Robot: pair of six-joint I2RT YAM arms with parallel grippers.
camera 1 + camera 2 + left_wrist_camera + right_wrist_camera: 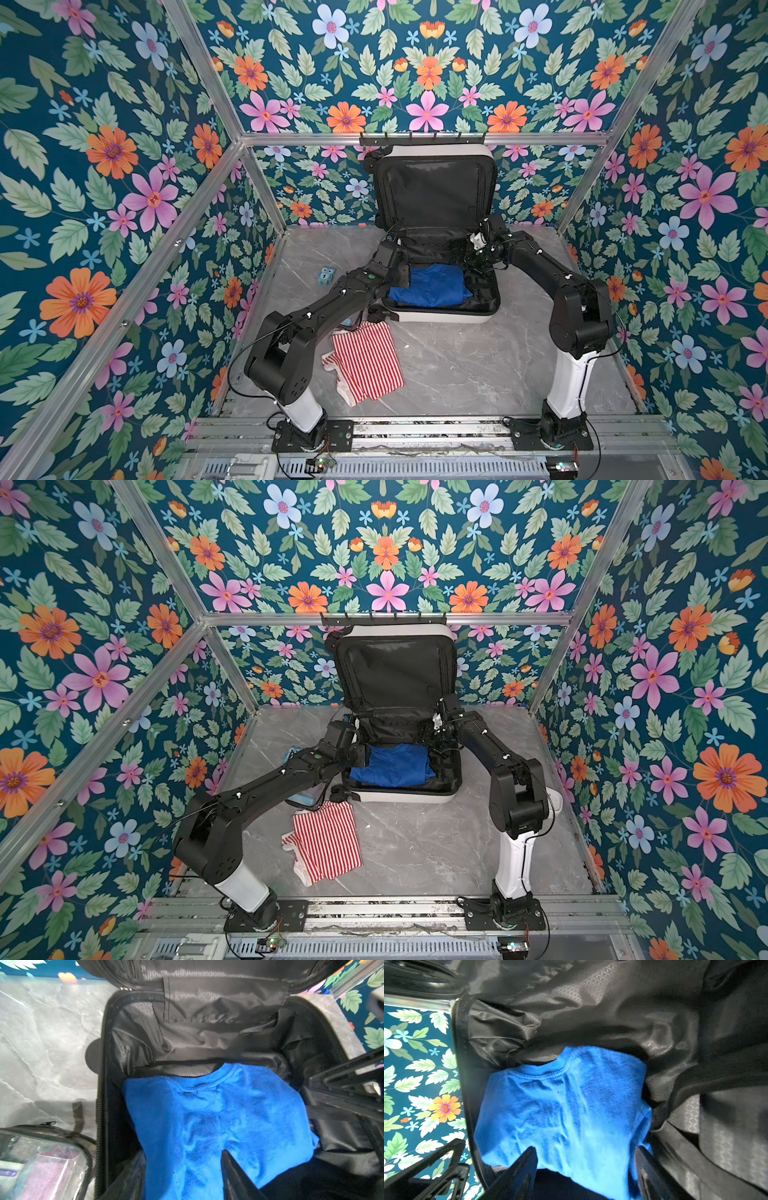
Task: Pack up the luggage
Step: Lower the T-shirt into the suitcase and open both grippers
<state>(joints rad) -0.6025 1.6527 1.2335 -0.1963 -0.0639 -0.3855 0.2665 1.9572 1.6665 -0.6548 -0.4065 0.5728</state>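
Left hand (185,1157) and right hand (585,1151) hang spread over the blue shirt (207,1109) in the luggage (440,318), clear pouch (41,1157) alongside

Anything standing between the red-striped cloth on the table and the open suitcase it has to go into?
Nothing visible blocks it. The striped cloth lies just before the luggage, whose lid stands open; only a blue shirt lies inside. The left arm reaches over the cloth's far corner, by a clear pouch.
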